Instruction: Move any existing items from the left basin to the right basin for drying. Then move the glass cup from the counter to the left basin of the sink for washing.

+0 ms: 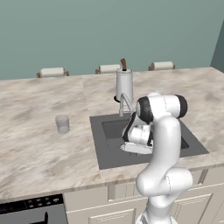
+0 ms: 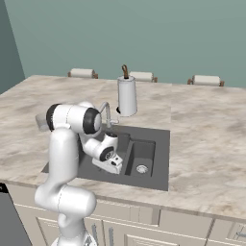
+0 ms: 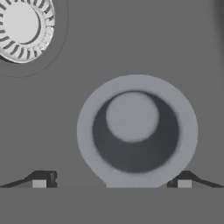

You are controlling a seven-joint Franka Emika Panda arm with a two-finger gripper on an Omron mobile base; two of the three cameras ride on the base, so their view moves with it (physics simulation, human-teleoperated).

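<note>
In the hand view a small, low, round grey item [image 3: 136, 127] lies on the dark floor of the left basin [image 3: 188, 52], with a silver drain ring [image 3: 22, 26] up to its left. My gripper [image 3: 112, 181] is open, one fingertip on each side of the item and close over it. From the base views the hand [image 1: 139, 136] reaches down into the sink [image 1: 99, 146], in the left basin [image 2: 90, 161]. The right basin [image 2: 143, 154] lies beside it. The glass cup [image 1: 62, 124] stands upright on the counter [image 1: 39, 148], left of the sink.
A tall white paper towel roll [image 1: 124, 85] with a brown stick stands behind the sink, next to the slim silver tap [image 1: 124, 104]. Chair backs [image 1: 52, 72] line the counter's far edge. A stove panel [image 1: 33, 204] sits at the lower left.
</note>
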